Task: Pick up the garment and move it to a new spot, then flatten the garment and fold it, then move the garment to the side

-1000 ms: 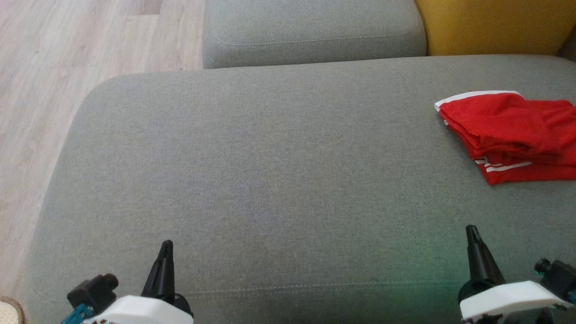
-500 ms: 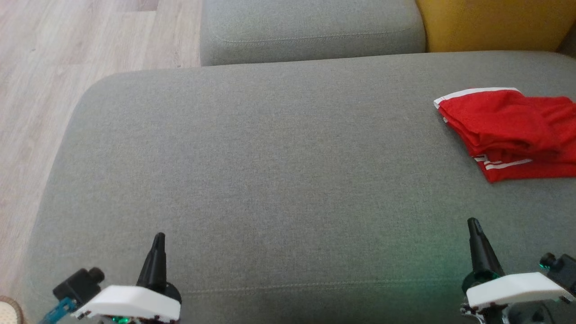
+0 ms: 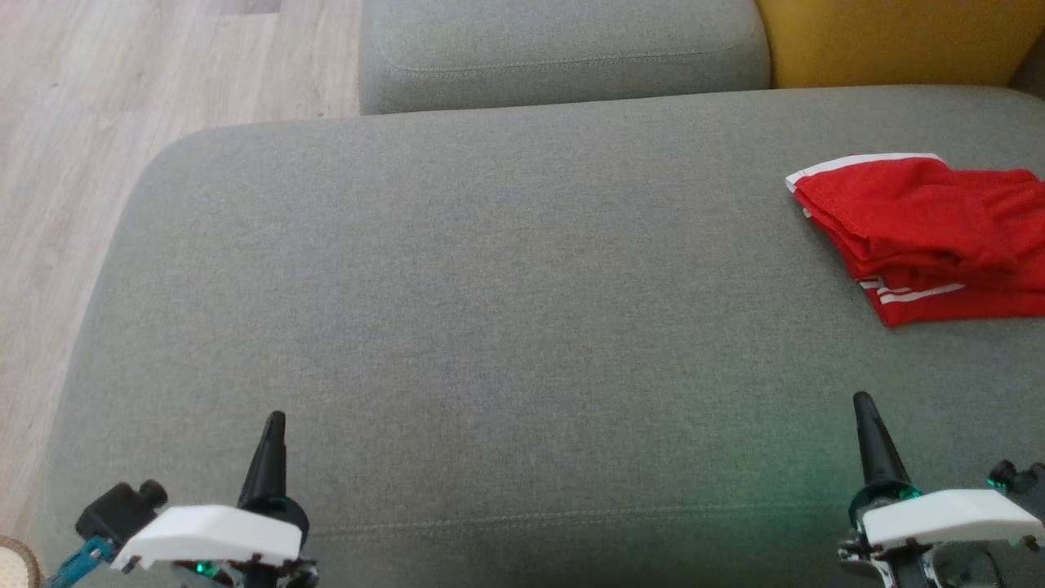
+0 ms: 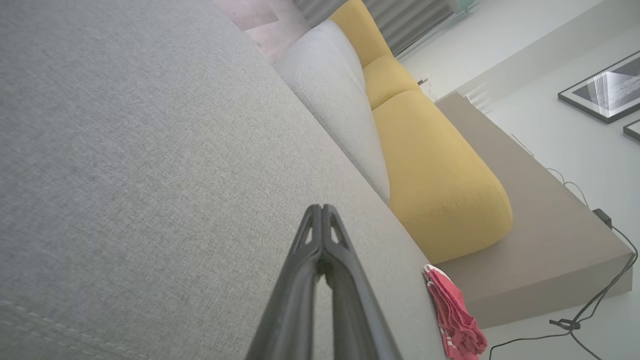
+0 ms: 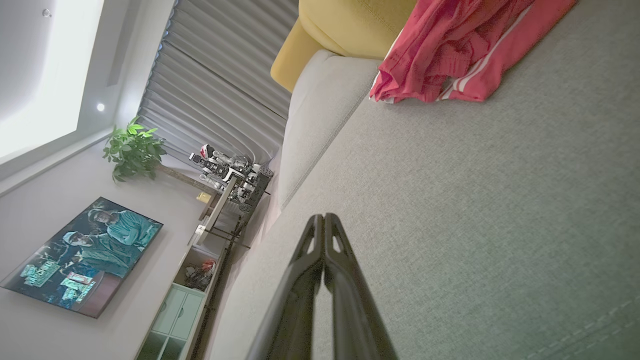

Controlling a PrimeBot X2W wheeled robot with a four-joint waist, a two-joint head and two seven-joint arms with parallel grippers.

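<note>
**A:** Where does the garment (image 3: 922,237) sit, and why there?

**B:** It lies at the far right of the grey sofa seat (image 3: 490,286), just in front of the yellow cushion (image 3: 890,41). It's a layered red bundle with white stripes showing at its edges, and the head view cuts off its right end. Folded and off to one side like that, I'd judge the last step is done or nearly so.

**A:** And the arms?

**B:** The left gripper (image 3: 275,418) is low at the left, near the seat's front seam (image 3: 522,518). The right gripper (image 3: 862,398) is low at the right, well apart from the cloth. Both are clenched on nothing (each wrist view shows the two tips meeting, with bare upholstery beyond).

**A:** Why hold them so?

**B:** My reading is that they're parked. Narrow, closed fingers kept clear of the bundle can't snag a layer and undo the fold.
</note>
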